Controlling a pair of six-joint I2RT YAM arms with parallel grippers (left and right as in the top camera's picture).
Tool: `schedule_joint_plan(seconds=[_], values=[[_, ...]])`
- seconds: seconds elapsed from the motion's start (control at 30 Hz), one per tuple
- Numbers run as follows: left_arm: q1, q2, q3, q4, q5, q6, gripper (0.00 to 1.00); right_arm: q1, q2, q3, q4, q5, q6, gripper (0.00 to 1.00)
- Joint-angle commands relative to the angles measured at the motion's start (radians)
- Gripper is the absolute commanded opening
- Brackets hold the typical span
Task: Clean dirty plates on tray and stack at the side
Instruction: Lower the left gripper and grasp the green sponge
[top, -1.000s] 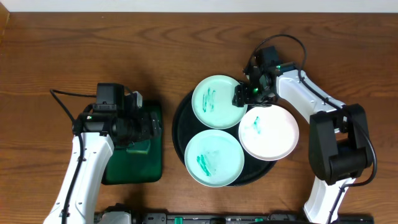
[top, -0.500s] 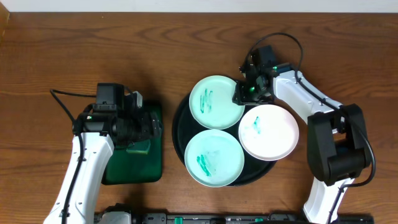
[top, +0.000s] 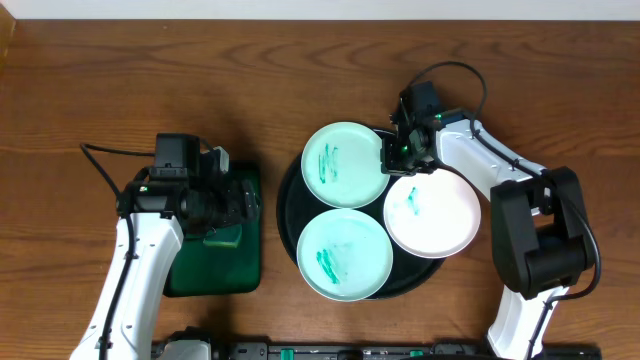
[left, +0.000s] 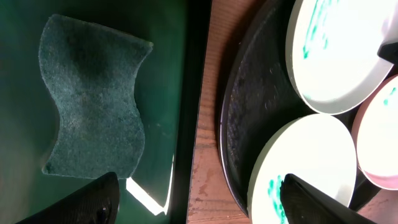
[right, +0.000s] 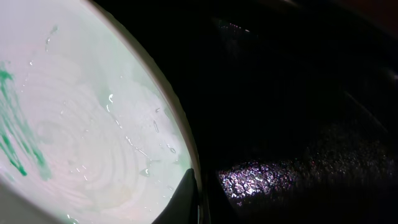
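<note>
At the black tray's (top: 290, 205) far edge, the right end effector (top: 398, 158) was pinched shut on the rear mint plate's (top: 343, 165) rim, just beside the white plate (top: 432, 213). The left end effector (left: 199, 194) hung wide open over the sponge (left: 93, 112). Wooden desk (top: 560, 90) showed beyond the rim, far and right.

We see the upper mint plate (top: 345, 164), lower mint plate (top: 345, 254) and white plate (top: 433, 213) crowding the black tray (top: 288, 212), leaving only slim dark gaps. The right gripper (top: 398, 157) blocks the gap between the upper mint plate and the white plate. The left gripper (top: 235, 205) hangs over the green tray (top: 212, 268) and sponge (left: 93, 99). The table (top: 150, 80) behind looks open, as far as we can tell.
</note>
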Motion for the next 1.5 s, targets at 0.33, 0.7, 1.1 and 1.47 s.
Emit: schedule_joint_plan(seconds=[0.33, 0.7, 1.1, 1.47], values=[[0.004, -0.003, 0.023, 0.003, -0.099, -0.04, 0.19, 0.013, 0.001, -0.008, -0.006, 0.022, 0.005, 0.01], [0.004, 0.0, 0.022, -0.079, -0.299, -0.126, 0.88, 0.011, 0.001, -0.008, -0.015, 0.022, -0.003, 0.01], [0.004, 0.0, 0.022, -0.088, -0.296, -0.112, 0.86, 0.01, 0.001, -0.008, -0.024, 0.018, -0.03, 0.01], [0.006, 0.193, 0.016, 0.042, -0.319, -0.017, 0.59, 0.01, 0.001, -0.008, -0.021, 0.017, -0.029, 0.01]])
